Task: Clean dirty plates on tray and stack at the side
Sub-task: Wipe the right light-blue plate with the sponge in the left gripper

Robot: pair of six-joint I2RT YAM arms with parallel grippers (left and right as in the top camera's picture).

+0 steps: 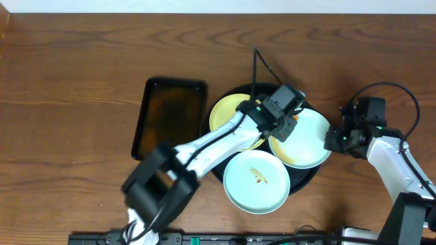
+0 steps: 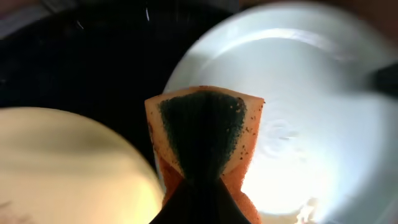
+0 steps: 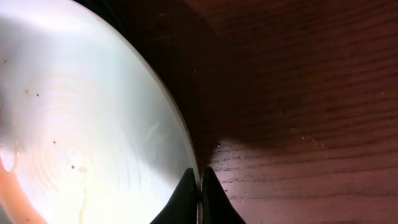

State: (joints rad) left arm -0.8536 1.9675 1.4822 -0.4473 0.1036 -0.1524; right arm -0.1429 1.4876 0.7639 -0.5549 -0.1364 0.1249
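Brown tabletop (image 1: 82, 54), black tray (image 1: 301, 179) on it bearing a yellow plate (image 1: 228, 112) rear-left, a smeared mint plate (image 1: 256, 181) in front and a right-hand mint plate (image 1: 310, 139), its rim pinched tight by the right gripper (image 3: 199, 186), while the left gripper (image 1: 285, 126) clamps the sponge (image 2: 202, 134) over that plate's inner edge.

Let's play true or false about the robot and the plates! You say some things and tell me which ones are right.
1. The left tool is pinching a sponge. True.
2. The right tool is open and touching nothing. False: it is shut on the rim of the right-hand plate.
3. The front plate has a yellow-brown smear in its middle. True.
4. All three plates are yellow. False: only the back-left plate is yellow; the other two are mint-white.
5. The plates lie on the bare table. False: they lie on the round black tray.
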